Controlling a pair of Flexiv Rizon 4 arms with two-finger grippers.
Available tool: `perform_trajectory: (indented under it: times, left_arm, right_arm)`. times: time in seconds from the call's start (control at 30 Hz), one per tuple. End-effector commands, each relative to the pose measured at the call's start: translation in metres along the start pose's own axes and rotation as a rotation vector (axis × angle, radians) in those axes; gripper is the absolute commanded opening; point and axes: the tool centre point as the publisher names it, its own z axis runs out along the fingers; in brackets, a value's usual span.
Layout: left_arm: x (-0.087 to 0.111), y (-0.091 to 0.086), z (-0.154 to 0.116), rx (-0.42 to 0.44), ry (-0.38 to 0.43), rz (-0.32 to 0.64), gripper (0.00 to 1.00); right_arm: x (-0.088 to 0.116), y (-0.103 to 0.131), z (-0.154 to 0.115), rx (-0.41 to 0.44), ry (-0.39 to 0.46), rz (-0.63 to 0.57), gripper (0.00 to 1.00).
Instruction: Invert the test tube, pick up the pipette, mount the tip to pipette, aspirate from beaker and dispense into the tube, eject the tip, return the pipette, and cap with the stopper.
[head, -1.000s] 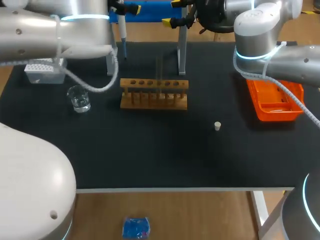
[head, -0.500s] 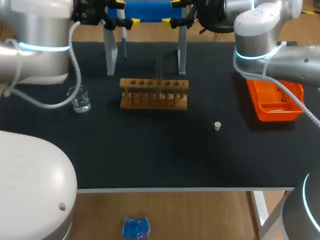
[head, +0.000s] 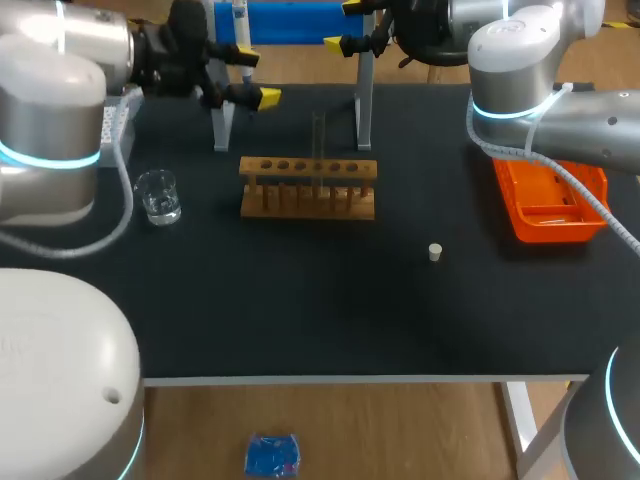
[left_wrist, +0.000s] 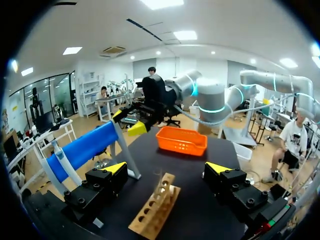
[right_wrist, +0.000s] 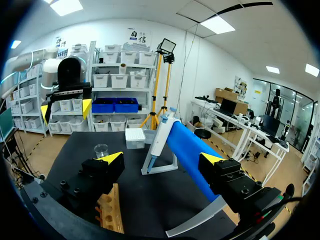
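A wooden rack (head: 308, 187) stands mid-table with one clear test tube (head: 318, 132) upright in it. The beaker (head: 158, 195) is left of the rack, and a small white stopper (head: 435, 252) lies to its right. The pipette (right_wrist: 161, 132) hangs on a blue-barred stand (head: 290, 17) at the back. My left gripper (head: 255, 76) is open and empty beside the stand's left leg, facing the rack (left_wrist: 155, 207). My right gripper (head: 345, 25) hangs open and empty by the stand's right leg. In its wrist view the right gripper (right_wrist: 161, 159) looks at the pipette and the beaker (right_wrist: 101, 150).
An orange tray (head: 550, 200) sits at the right side of the table. A white tip box (right_wrist: 135, 137) stands at the back left, mostly hidden behind my left arm in the head view. The front half of the black table (head: 320, 320) holds only the stopper.
My left arm has drawn back to the left, bringing its gripper toward the table's front by the stand's left leg behind the rack. The right arm has kept still.
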Motion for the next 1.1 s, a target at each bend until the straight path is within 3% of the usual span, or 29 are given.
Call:
perform_trajectory:
  times: [0.03, 0.4, 1.1]
  left_arm:
    - [0.014, 0.018, 0.003, 0.036, -0.044, -0.003, 1.0]
    - [0.015, 0.041, 0.011, 0.06, -0.055, -0.008, 1.0]
    - [-0.01, 0.062, 0.055, 0.05, -0.103, -0.045, 1.0]
  right_arm:
    - [-0.001, 0.001, 0.0, 0.003, 0.002, 0.0, 1.0]
    - [-0.001, 0.001, 0.0, 0.003, 0.002, 0.0, 1.0]
    - [-0.001, 0.001, 0.0, 0.003, 0.002, 0.0, 1.0]
